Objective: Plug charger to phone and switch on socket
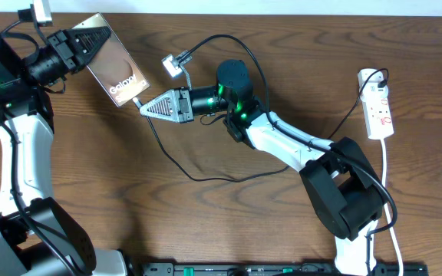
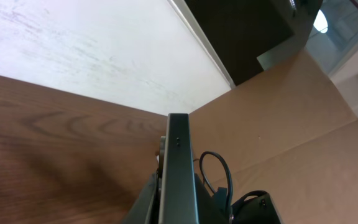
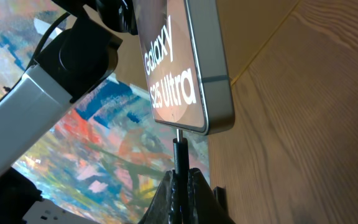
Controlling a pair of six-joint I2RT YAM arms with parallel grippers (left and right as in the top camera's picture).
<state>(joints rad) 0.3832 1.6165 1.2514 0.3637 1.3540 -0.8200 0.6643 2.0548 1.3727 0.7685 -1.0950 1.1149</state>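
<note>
The bronze phone (image 1: 117,65) with white Galaxy lettering is held tilted above the table at the top left, with my left gripper (image 1: 79,46) shut on its upper end. In the left wrist view the phone (image 2: 178,162) shows edge-on between the fingers of the left gripper (image 2: 178,214). My right gripper (image 1: 146,106) is shut on the charger (image 3: 180,158) just behind its plug tip. The tip meets the phone's (image 3: 179,62) bottom edge; how deep it sits I cannot tell. The charger (image 1: 198,176) cable loops over the table towards the white socket (image 1: 380,107) at the far right.
A small grey camera block (image 1: 175,63) with its own cable sits above the right wrist. The right arm's base (image 1: 344,199) stands at the front right, the left arm's base (image 1: 21,238) at the front left. A black rail (image 1: 282,268) runs along the front edge.
</note>
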